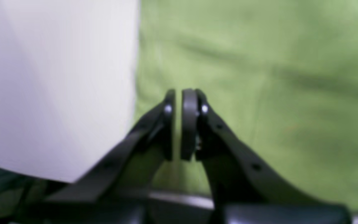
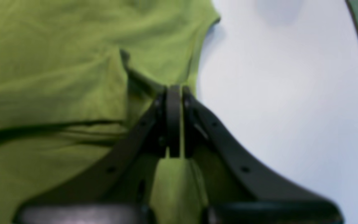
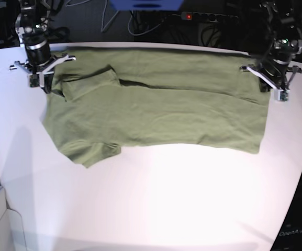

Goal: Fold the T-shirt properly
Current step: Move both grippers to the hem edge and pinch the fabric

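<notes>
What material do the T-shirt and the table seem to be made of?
T-shirt: soft knit fabric, probably cotton, with a matte olive-green look; it lies limp with wrinkles and folds. Table: a hard, smooth white top, perhaps laminate or painted board; it shows a faint sheen and soft shadows. The exact material is not certain.

The olive-green T-shirt (image 3: 161, 102) lies spread and wrinkled across the far tabletop, one sleeve folded inward.

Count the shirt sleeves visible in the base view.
2. One sleeve is folded over the T-shirt body near the far-left corner; the other sleeve sticks out at the near-left edge.
</notes>
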Controlling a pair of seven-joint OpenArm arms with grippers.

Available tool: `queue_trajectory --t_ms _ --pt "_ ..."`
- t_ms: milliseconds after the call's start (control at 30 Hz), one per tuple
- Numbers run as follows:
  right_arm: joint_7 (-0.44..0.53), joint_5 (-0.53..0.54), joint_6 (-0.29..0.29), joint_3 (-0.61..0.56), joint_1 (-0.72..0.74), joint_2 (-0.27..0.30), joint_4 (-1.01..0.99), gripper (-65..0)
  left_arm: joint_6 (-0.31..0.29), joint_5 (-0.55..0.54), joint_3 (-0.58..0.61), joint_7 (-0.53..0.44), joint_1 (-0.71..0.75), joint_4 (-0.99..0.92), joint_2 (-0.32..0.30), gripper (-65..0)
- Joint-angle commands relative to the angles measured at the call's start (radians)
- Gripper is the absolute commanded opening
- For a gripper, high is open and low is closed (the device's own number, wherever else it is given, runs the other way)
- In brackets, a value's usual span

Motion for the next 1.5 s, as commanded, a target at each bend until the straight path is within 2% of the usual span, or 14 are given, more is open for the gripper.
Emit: queue_trajectory --t_ms 0,100,233,333,433,533,667,833,967,1100,1300,1467 --pt "0.028 0.0 0.001 0.006 0.013 0.024 0.04 -63.4 0.004 -0.004 -0.021 -0.013 -0.001 0.047 -0.005 -61.1" --pt "-0.016 0.0 0.001 0.01 0.05 0.042 0.096 -61.1 0.004 -0.004 -0.05 -0.011 -0.001 0.129 0.014 -57.7" --pt "-0.15 0.002 0.015 0.001 0.182 0.088 0.144 -50.8 0.006 0.003 -0.054 -0.01 -0.033 0.157 0.014 -44.1" --pt "-0.273 0.002 0.15 -0.008 0.349 0.088 0.101 -42.9 0.006 0.005 -0.054 -0.01 -0.065 0.111 0.012 -37.9" --pt "-0.369 0.0 0.26 -0.025 0.53 0.072 -0.006 -37.1 0.006 0.005 -0.054 -0.01 -0.11 0.059 0.012 -36.5" --pt "-0.428 0.0 0.333 -0.05 0.69 0.062 -0.175 -32.2 0.006 0.005 -0.048 -0.008 -0.162 -0.016 0.006 -36.3" --pt "-0.428 0.0 0.38 -0.082 0.831 0.064 -0.381 -30.3 0.006 0.005 -0.045 -0.008 -0.216 -0.09 0.006 -36.3" --pt "-0.399 0.0 0.383 -0.091 0.932 0.067 -0.514 -30.3 0.006 0.006 -0.045 0.033 -0.273 -0.145 0.006 -36.3" --pt "-0.346 0.0 0.428 -0.091 0.956 0.064 -0.609 -30.3 0.006 0.006 -0.045 0.052 -0.285 -0.159 0.003 -36.3" --pt "-0.291 0.0 0.428 -0.091 0.958 0.059 -0.682 -30.3 0.006 0.006 -0.045 0.058 -0.288 -0.15 0.003 -36.3" --pt "-0.265 0.0 0.429 -0.094 0.953 0.033 -0.744 -30.3 0.006 0.006 -0.045 0.058 -0.299 -0.157 0.008 -36.3" --pt "-0.262 0.0 0.429 -0.163 0.953 0.026 -0.764 -30.3 0.007 0.006 -0.045 0.058 -0.299 -0.156 0.008 -36.3"
